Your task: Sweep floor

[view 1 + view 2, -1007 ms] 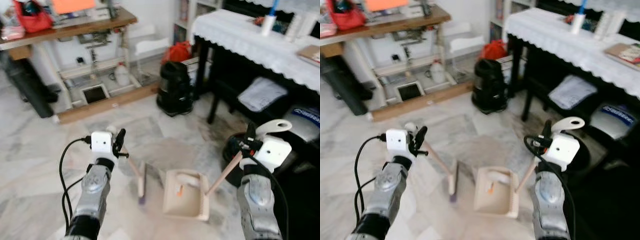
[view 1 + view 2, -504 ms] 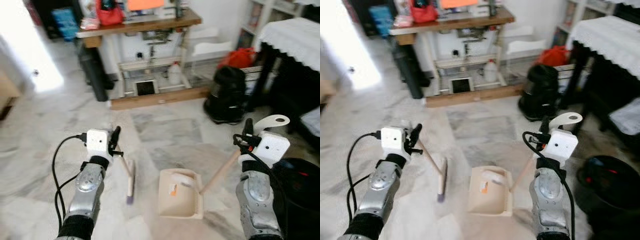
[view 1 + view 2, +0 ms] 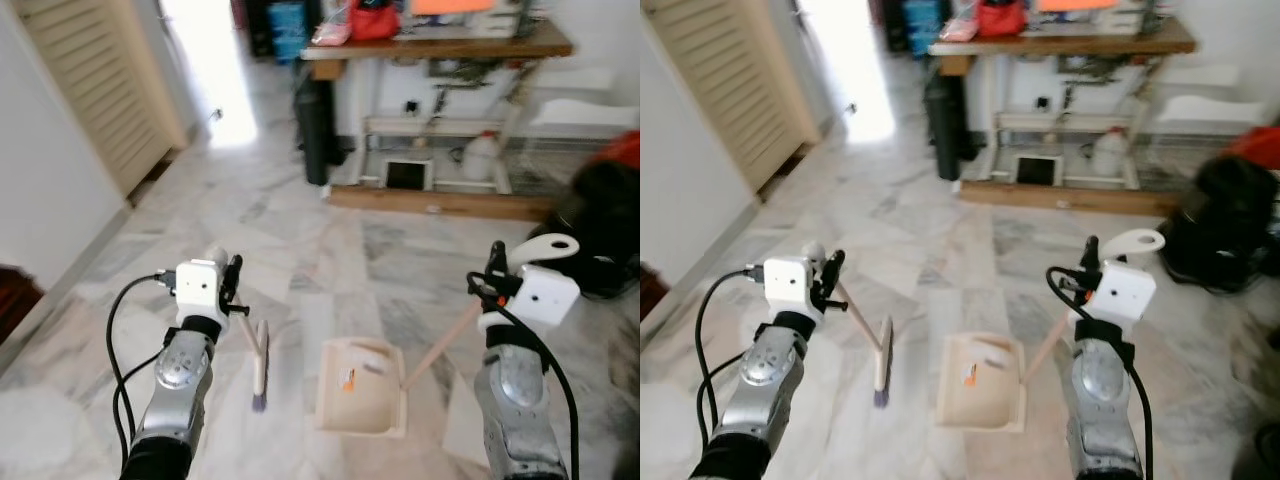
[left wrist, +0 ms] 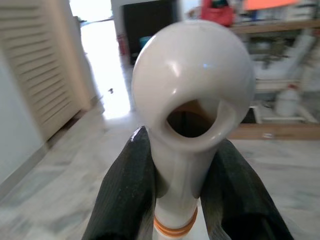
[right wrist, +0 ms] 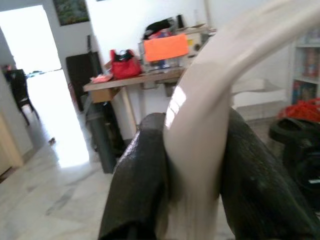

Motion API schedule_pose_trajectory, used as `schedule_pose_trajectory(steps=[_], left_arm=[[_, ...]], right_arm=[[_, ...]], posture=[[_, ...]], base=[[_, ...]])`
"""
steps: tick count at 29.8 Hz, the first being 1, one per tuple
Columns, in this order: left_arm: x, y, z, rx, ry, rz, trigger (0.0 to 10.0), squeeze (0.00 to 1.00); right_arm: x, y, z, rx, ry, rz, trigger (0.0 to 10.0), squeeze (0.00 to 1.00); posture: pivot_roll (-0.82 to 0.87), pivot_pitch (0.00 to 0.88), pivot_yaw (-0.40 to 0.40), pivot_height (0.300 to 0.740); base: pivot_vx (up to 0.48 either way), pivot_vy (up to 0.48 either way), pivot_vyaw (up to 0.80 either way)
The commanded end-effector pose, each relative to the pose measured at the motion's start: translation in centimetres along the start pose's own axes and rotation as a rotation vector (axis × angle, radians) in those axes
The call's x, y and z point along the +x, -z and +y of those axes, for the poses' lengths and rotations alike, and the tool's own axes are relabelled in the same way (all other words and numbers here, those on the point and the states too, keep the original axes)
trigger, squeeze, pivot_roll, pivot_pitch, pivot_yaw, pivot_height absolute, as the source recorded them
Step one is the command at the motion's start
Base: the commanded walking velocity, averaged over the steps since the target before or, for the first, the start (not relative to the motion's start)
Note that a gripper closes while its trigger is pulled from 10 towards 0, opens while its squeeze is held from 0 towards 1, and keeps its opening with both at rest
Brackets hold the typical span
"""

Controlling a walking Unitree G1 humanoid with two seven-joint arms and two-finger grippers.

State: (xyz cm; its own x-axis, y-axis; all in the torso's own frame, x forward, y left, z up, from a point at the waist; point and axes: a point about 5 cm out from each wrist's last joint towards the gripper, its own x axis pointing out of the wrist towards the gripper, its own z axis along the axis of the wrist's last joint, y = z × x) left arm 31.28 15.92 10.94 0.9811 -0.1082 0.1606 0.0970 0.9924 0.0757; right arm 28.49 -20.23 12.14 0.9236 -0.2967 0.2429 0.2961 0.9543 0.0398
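A short cream-handled broom (image 3: 258, 352) is clamped in the left pincer (image 3: 232, 287), bristles lowered to the marble floor (image 3: 330, 250) for sweeping. A beige plastic dustpan (image 3: 360, 398) is gripped by the right pincer (image 3: 495, 275) via its long handle, set flat just beside the broom, presumably to receive debris.

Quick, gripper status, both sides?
Left gripper: shut on the broom handle, broom head down at the floor.
Right gripper: shut on the dustpan handle, dustpan low at the floor.
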Motion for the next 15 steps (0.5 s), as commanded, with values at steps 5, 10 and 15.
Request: schedule_pose_trajectory(steps=[5, 10, 15], left_arm=[[-0.15, -1.05, 1.33, 0.040, -0.052, -0.039, 10.0, 0.00], [-0.29, -1.07, 1.47, 0.045, -0.061, -0.037, 10.0, 0.00], [-0.31, -1.13, 1.51, 0.041, -0.061, -0.038, 10.0, 0.00]], right_arm=[[0.45, -1.45, 0.87, 0.043, -0.013, -0.055, 10.0, 0.00], [0.45, -1.45, 1.07, 0.050, -0.017, -0.054, 10.0, 0.00], [0.44, -1.46, 1.10, 0.051, -0.017, -0.053, 10.0, 0.00]], posture=[[-0.04, 0.048, 0.050, 0.740], [-0.03, 0.053, 0.051, 0.740], [-0.03, 0.056, 0.053, 0.740]], base=[[0.000, 0.000, 0.80], [0.000, 0.000, 0.80], [0.000, 0.000, 0.80]])
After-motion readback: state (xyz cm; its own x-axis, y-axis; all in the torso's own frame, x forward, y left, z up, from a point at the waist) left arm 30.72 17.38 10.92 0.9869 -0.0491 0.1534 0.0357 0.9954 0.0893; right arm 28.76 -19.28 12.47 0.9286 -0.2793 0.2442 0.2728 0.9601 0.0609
